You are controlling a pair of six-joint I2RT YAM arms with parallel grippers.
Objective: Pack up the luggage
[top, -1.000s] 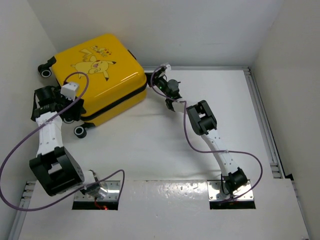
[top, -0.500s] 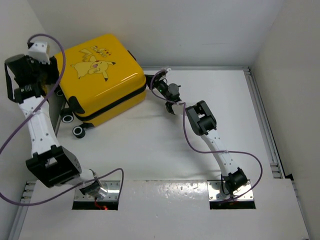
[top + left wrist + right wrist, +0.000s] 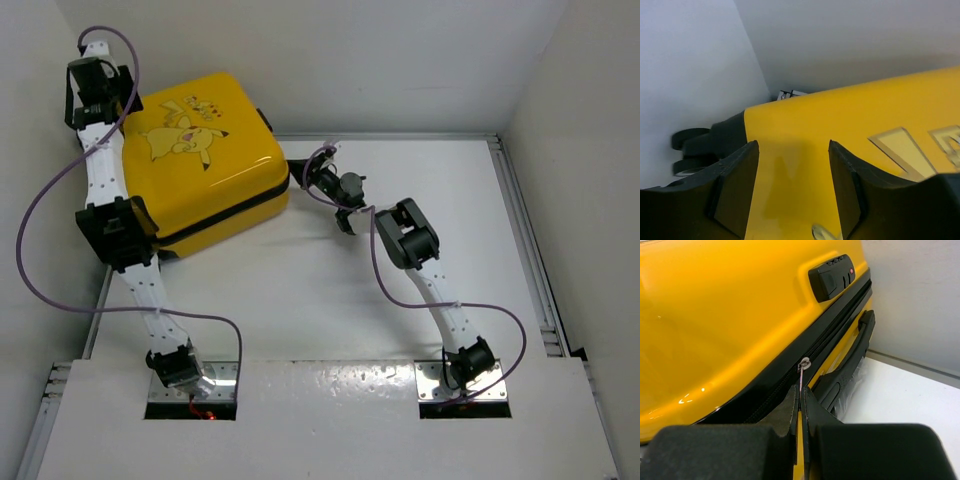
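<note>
The luggage (image 3: 205, 160) lies closed on the desk (image 3: 300, 300). The left gripper (image 3: 792, 150) is part open over its shell, holding nothing. The right gripper (image 3: 801, 405) pinches the zipper pull (image 3: 803, 365).

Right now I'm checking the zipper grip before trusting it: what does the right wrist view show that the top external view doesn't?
Only the right wrist view: the right gripper shut on the thin zipper pull, and the black combination lock up close. Only the top external view: the Pikachu print on the lid and the left arm stretched along the case's left side. Both: the closed yellow luggage with its black zipper band.
</note>
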